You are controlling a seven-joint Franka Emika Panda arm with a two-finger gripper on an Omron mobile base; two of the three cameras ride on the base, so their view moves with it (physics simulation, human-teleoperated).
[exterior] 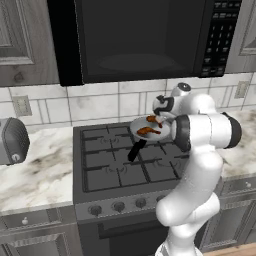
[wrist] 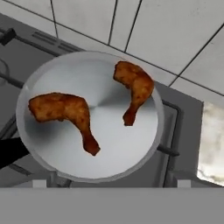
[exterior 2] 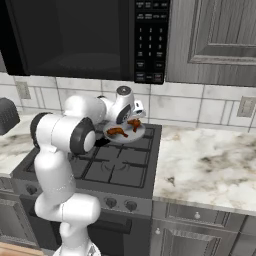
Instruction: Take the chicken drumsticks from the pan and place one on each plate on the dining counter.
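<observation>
The pan (wrist: 119, 146) is a light-grey round frying pan on the back right burner of the stove, with its black handle (exterior: 136, 149) pointing toward the front. Both chicken drumsticks lie in it: one (wrist: 65, 111) on the left, the other (wrist: 133, 87) toward the tiled wall. The base views show the same pan (exterior: 135, 125) (exterior 2: 143, 133) with the drumsticks (exterior: 148, 131) (exterior 2: 117, 131) in it. My gripper (exterior: 161, 114) (exterior 2: 134, 116) hangs just above the pan's wall side, open, holding nothing. The plates and the dining counter are out of view.
The black gas stove (exterior: 120, 165) sits between marble worktops (exterior 2: 205, 165). A dark microwave (exterior: 145, 40) hangs low over the stove. A toaster (exterior: 10, 141) stands on the left worktop. The tiled wall (wrist: 166, 35) is close behind the pan.
</observation>
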